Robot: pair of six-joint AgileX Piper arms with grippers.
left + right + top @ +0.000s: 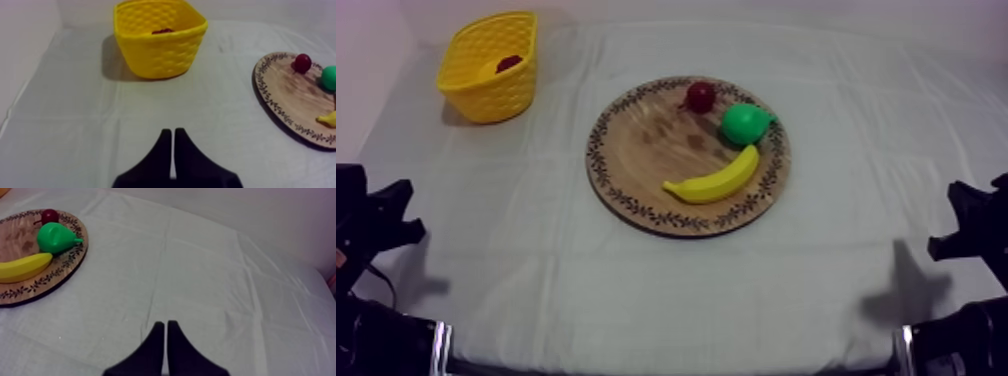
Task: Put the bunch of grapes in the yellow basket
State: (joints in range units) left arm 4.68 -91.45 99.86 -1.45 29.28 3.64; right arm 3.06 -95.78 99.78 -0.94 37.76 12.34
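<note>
With left gripper (173, 131) and right gripper (165, 323) closed and empty, the bunch of grapes (508, 62) in the yellow basket (486, 98) is likely light and knobbly; grasp mid-body.

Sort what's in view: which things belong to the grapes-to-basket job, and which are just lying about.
For the job:
- basket
- dark red lump inside it, likely the grapes
- board

Lying about, all on the board:
- banana
- pear
- small red fruit
</note>
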